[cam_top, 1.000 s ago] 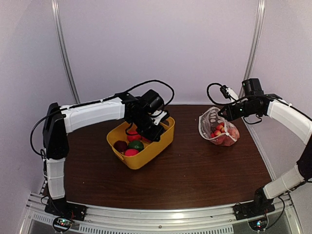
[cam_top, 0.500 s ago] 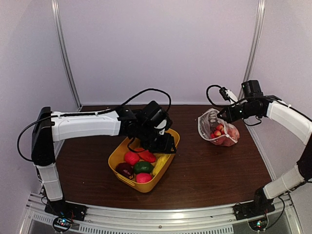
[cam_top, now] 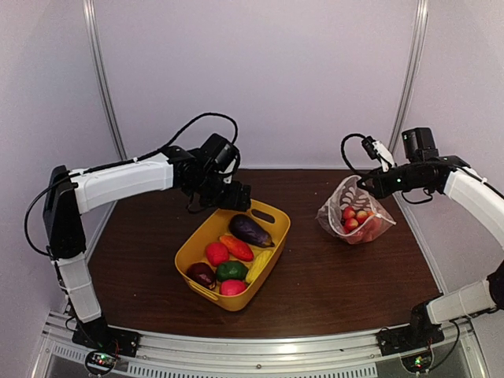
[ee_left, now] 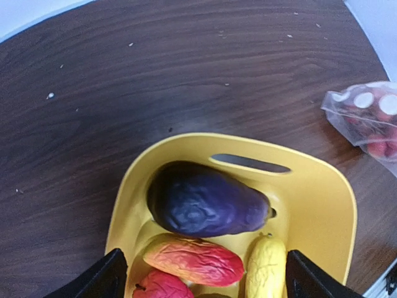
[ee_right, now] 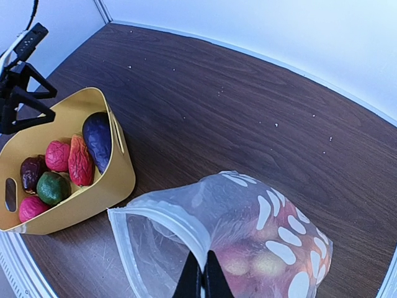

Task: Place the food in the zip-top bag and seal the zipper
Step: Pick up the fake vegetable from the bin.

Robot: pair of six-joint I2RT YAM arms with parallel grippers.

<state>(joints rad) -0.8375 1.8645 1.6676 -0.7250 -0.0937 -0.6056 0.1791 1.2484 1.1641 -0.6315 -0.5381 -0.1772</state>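
Below and a little left of centre in the top view sat the yellow tub (cam_top: pixel 277 236) on the dark wooden desk (cam_top: pixel 339 276), and most of the food was in it. A fat dark purple piece (cam_top: pixel 250 230) lay across the tub's far end, right under the handle slot (ee_left: pixel 248 163). Just below it in the frame came an orange-red piece (cam_top: pixel 236 247) with a yellow piece (cam_top: pixel 260 265) alongside. A red piece (cam_top: pixel 216 253), a green piece (cam_top: pixel 231 270), a maroon piece (cam_top: pixel 201 272) and a pink-red piece (cam_top: pixel 232 287) were crowded toward the lower end.

The left gripper (cam_top: pixel 235 197) hung just above the tub's upper edge with its jaws spread wide and nothing between them. In the left wrist view its two black fingers (ee_left: pixel 105 279) sat in the bottom corners, with the purple piece in plain sight between them.

Over on the right of the top view the right gripper (ee_right: pixel 200 276) was pinched shut on the mouth edge of the zip-top bag (cam_top: pixel 354 206), clear plastic dotted with white. The bag hung from that grip, well apart from the tub. Whether its bottom touched the desk, I could not tell. The zipper (ee_right: pixel 161 214) ran as a pale strip along the mouth, and the mouth gaped open. Down in the bag's belly sat the small red-and-yellow apples (cam_top: pixel 353 222).
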